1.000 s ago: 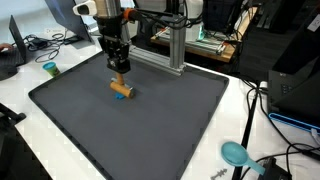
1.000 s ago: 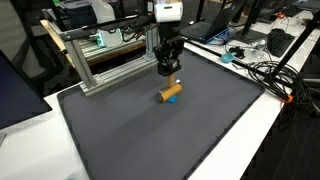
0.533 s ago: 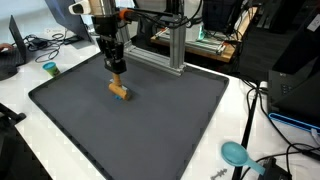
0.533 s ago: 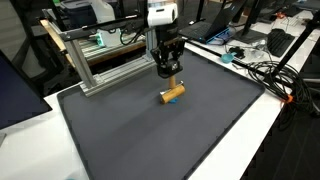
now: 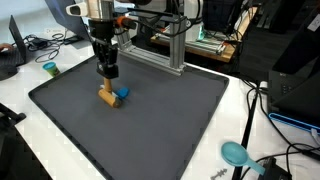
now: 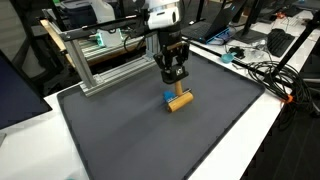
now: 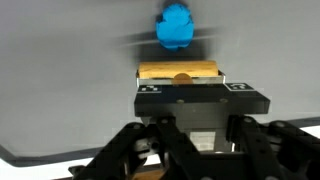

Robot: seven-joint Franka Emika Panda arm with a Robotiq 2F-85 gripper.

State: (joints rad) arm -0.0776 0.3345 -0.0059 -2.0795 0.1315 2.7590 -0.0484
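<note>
- Change: the wooden roller has shifted toward 9 o'clock on the grey mat (image 5: 170,125) within the last second. The gripper (image 5: 108,75) moved with it, so it probably governs the roller.
- Pincer: it sits directly over the roller. Its width cannot be told.
- Surroundings: the aluminium frame (image 5: 172,48) stands at 12 o'clock and the teal cup (image 5: 49,69) at 9 o'clock, both well apart. Neither obstructs.

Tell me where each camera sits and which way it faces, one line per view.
Exterior view: raised off the dark mat, looking across it at the metal frame; shows the arm's end effector.
Exterior view: raised off another side, frame at left; shows the end effector from above.
Wrist view: behind the end effector, facing the wooden roller and blue piece.
Shared: all three show roller and blue piece.
</note>
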